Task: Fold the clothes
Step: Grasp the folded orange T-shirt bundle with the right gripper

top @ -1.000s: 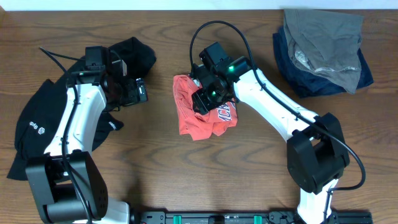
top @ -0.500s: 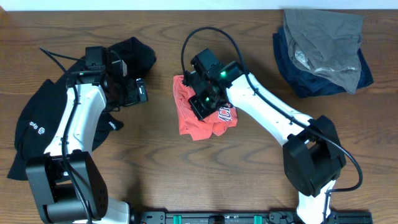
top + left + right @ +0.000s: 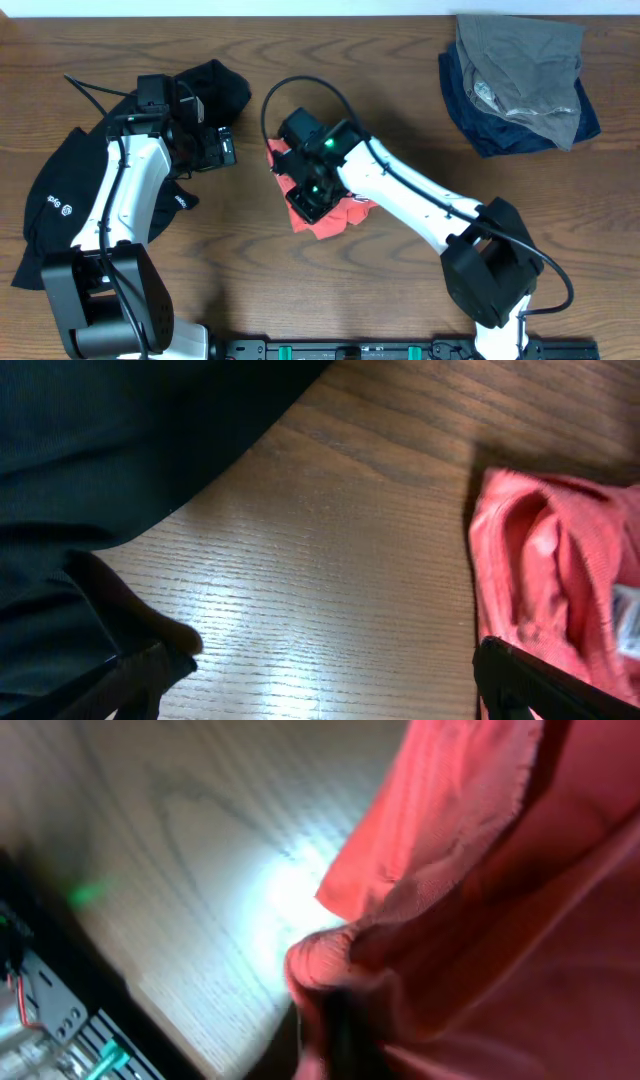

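1. The right gripper point(image 3: 312, 195) pointed down at mid-table, pinching a bunched fold of the crumpled orange-red T-shirt point(image 3: 330, 222).
2. The left gripper point(image 3: 330, 680) hung spread wide and empty over the brown wooden table point(image 3: 300, 300).
3. A large black top point(image 3: 55, 200) lay beneath the left arm, and a grey-and-navy garment heap point(image 3: 520, 80) lay well apart.
4. The T-shirt's lettering was hidden.

The T-shirt point(image 3: 320, 222) was orange-red. The top point(image 3: 55, 215) was black with a small white logo. The tabletop point(image 3: 400, 290) was brown with dark wood grain. A grey garment point(image 3: 520, 60) lay on a navy garment point(image 3: 460, 95). The left arm point(image 3: 125, 195) and right arm point(image 3: 410, 195) were white with black joints.
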You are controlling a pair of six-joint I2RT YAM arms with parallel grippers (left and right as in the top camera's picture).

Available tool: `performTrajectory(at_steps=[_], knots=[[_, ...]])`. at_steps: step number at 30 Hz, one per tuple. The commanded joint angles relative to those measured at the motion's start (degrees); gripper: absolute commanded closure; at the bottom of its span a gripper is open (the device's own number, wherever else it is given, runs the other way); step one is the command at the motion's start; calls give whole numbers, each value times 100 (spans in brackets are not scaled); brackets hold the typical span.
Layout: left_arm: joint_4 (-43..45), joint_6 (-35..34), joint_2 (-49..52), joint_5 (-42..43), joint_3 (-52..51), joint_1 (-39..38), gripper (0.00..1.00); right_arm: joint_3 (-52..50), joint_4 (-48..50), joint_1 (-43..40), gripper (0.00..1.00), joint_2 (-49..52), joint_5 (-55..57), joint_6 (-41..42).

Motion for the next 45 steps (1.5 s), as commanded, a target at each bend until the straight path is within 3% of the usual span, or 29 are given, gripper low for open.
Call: performTrajectory(at_steps=[1, 2, 3, 6, 13, 18, 21, 28, 38, 45], knots=[[-17, 103, -125, -87, 44, 22, 2, 0, -28, 83, 24, 33, -48, -151], [-15, 103, -125, -87, 44, 22, 2, 2, -66, 59, 10, 28, -48, -149], [-15, 103, -125, -87, 44, 22, 2, 4, -116, 13, 3, 26, -50, -146], [-15, 105, -125, -87, 44, 22, 2, 52, -330, -221, 1, -17, -52, -144], [-11, 142, -125, -87, 44, 22, 2, 184, -398, -999, 2, -197, -66, -105], [31, 142, -125, -87, 44, 22, 2, -111, -42, -1233, 15, -122, -48, -105], [28, 142, -125, -87, 44, 22, 2, -494, 195, -1235, 16, -83, 4, -101], [72, 142, -125, -87, 44, 22, 2, -1384, 726, -1283, 16, -61, 122, 153], [140, 142, -125, -87, 44, 22, 2, -1880, 2000, -1950, 16, 9, 2684, 498], [138, 168, -125, -90, 44, 22, 2, -1661, 2455, -2715, 8, -9, 2337, -461]])
